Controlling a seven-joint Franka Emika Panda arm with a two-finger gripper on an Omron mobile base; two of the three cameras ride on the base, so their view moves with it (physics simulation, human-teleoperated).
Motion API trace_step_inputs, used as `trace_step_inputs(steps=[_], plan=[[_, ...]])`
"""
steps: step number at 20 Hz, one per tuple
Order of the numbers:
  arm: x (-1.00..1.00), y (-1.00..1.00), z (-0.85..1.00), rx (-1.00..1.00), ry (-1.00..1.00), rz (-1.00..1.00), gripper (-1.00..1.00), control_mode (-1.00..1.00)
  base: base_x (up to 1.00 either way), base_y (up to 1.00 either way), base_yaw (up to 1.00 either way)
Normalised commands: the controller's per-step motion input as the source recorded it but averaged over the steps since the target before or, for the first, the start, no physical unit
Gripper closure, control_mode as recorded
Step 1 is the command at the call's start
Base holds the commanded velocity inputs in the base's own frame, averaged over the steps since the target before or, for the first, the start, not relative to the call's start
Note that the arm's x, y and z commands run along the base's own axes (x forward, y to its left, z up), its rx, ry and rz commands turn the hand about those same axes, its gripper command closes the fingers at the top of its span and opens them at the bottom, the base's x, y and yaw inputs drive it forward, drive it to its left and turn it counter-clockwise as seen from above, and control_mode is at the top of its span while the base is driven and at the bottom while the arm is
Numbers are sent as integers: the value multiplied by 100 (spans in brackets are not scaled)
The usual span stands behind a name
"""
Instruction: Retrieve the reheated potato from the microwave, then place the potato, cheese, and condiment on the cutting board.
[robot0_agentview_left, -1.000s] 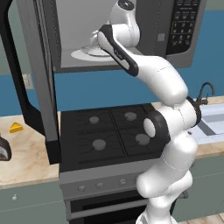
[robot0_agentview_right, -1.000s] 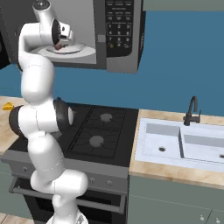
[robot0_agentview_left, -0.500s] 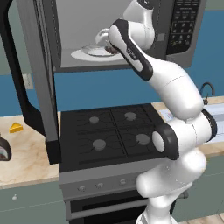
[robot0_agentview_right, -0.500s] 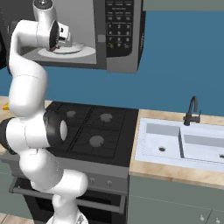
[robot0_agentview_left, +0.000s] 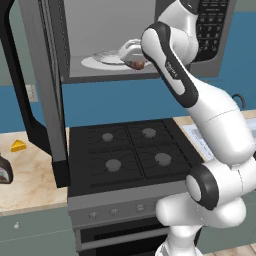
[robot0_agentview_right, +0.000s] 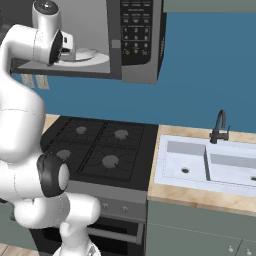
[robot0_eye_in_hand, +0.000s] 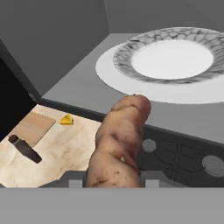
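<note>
Up at the open microwave (robot0_agentview_left: 75, 45), gripper (robot0_agentview_left: 134, 61) clamped on the potato (robot0_eye_in_hand: 119, 144), held between the jaws at the front edge of the cavity, just clear of the plate (robot0_eye_in_hand: 175, 61). Plate bare, resting on the white turntable (robot0_eye_in_hand: 109, 70) inside. Down on the counter (robot0_eye_in_hand: 65, 148): cheese (robot0_eye_in_hand: 66, 119) just beside the cutting board (robot0_eye_in_hand: 33, 127), condiment (robot0_eye_in_hand: 24, 148) standing upright at the board's near edge

Claw (robot0_agentview_left: 134, 59) drawn back toward microwave (robot0_agentview_left: 125, 40) mouth, potato (robot0_eye_in_hand: 119, 142) lifted off plate (robot0_eye_in_hand: 175, 59)
</note>
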Motion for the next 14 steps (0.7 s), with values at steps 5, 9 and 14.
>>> trace_step_inputs(steps=[5, 9, 14], plan=[[-88, -10, -4, 0, 0, 15, 100, -100, 0, 0, 0], [-84, -13, -27, 0, 0, 14, 100, -100, 0, 0, 0], [-55, -3, -52, -2, 0, 6, 100, -100, 0, 0, 0]])
